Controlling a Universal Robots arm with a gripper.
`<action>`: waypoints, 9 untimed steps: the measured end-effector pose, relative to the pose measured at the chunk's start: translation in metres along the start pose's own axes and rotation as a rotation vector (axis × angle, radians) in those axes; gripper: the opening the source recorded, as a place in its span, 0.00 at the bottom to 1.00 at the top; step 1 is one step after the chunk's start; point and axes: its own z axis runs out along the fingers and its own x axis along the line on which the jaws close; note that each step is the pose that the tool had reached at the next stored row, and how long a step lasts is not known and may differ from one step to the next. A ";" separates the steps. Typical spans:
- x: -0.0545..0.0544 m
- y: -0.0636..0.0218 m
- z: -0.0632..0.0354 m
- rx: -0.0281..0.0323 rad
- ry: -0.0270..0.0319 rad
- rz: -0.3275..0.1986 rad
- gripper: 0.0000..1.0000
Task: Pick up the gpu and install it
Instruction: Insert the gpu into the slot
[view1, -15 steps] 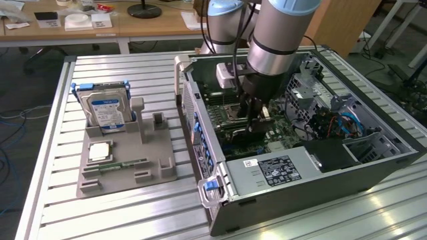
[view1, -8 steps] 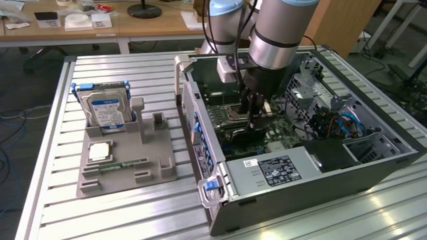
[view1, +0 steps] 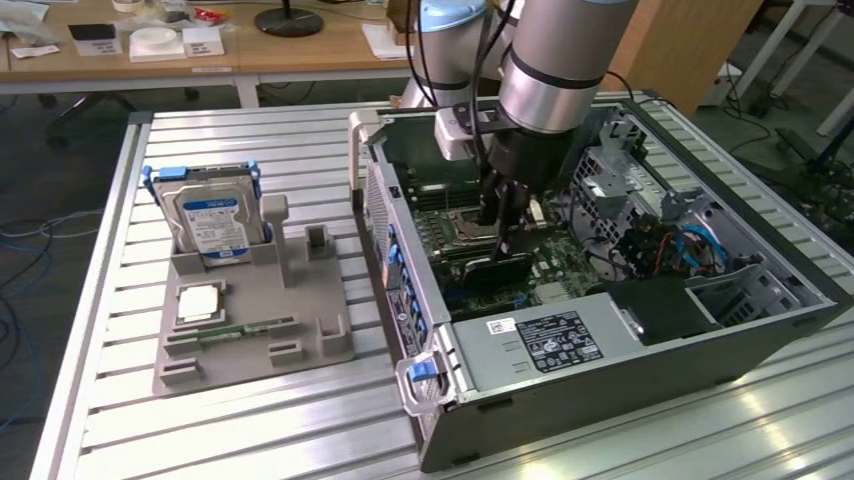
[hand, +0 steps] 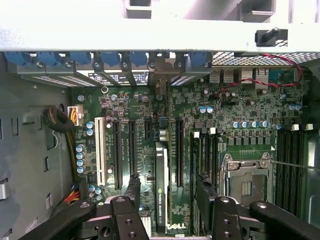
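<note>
The gpu (hand: 161, 187), a thin dark card seen edge-on with pale lettering along it, stands upright in a slot of the motherboard (hand: 235, 115) inside the open computer case (view1: 747, 340). The gripper (hand: 167, 200) hovers over it with fingers (hand: 133, 192) spread wide on either side, holding nothing.

One gpu (hand: 161, 187), one hard drive (view1: 214, 222), one computer case (view1: 641, 350)

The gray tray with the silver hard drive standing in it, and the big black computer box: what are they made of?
The gray holder tray looks like matte plastic: one even dull colour, chunky moulded slots, no glints. The silver hard drive seems metal-cased, with a blue-and-white paper-like label and blue side rails, probably plastic. The black computer case looks like painted sheet metal: thin folded edges and perforated panels.
</note>
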 end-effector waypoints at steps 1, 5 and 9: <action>0.000 0.0000 0.0000 -0.0001 0.0001 0.000 0.57; 0.000 0.0000 -0.0026 0.0000 0.0001 0.000 0.57; 0.000 0.0000 -0.0035 0.0000 -0.0001 0.000 0.57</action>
